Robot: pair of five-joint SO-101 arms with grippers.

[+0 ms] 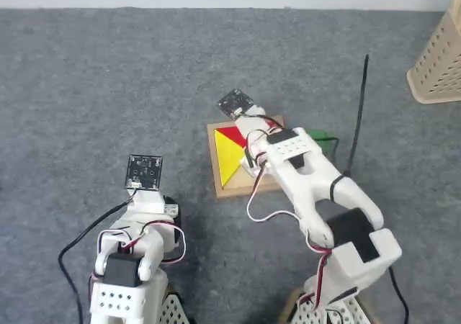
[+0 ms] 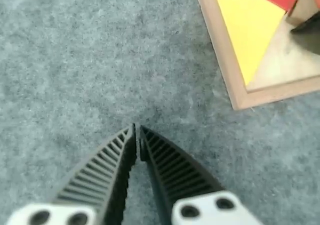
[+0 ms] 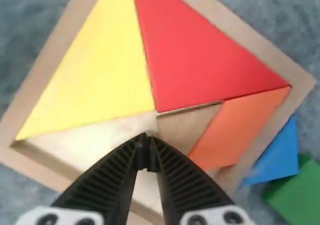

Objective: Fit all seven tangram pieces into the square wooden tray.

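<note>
The square wooden tray lies mid-table with a large yellow triangle and a large red triangle fitted in it. In the right wrist view the yellow triangle and red triangle meet at the tray's middle, and an orange piece sits beside them. A blue piece and a green piece lie just outside the tray rim. My right gripper hangs shut over the tray's bare floor. My left gripper is shut above the carpet, short of the tray corner.
Grey carpet covers the table. A perforated beige basket stands at the far right edge. A black cable rises behind the right arm. Open carpet stretches to the left of the tray.
</note>
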